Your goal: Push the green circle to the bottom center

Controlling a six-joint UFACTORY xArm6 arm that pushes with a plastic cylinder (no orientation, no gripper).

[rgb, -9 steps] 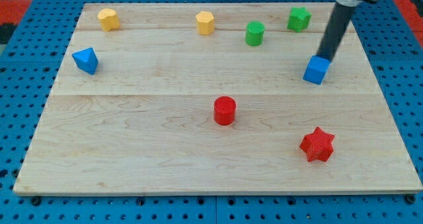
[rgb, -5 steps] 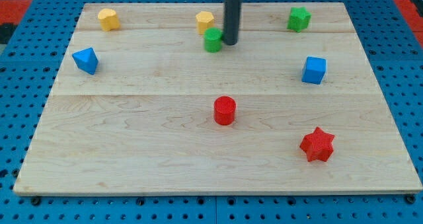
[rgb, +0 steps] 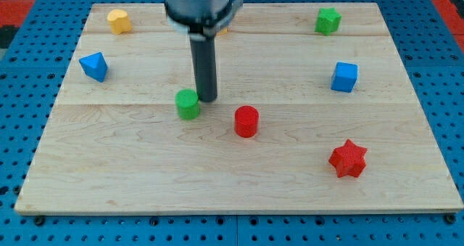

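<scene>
The pale wooden board (rgb: 239,181) carries a green circle (rgb: 188,104) left of centre, a red cylinder (rgb: 246,121) just beside it and a red star (rgb: 348,159) lower right. Along the view's right lie a blue cube (rgb: 345,77) and a green block (rgb: 328,19). On the left lie a blue block (rgb: 93,66) and a yellow block (rgb: 118,19).

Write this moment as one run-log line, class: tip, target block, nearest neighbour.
tip: touching green circle's upper right | green circle: mid-board, left of centre, not yet at bottom | red cylinder: right of it, apart
</scene>
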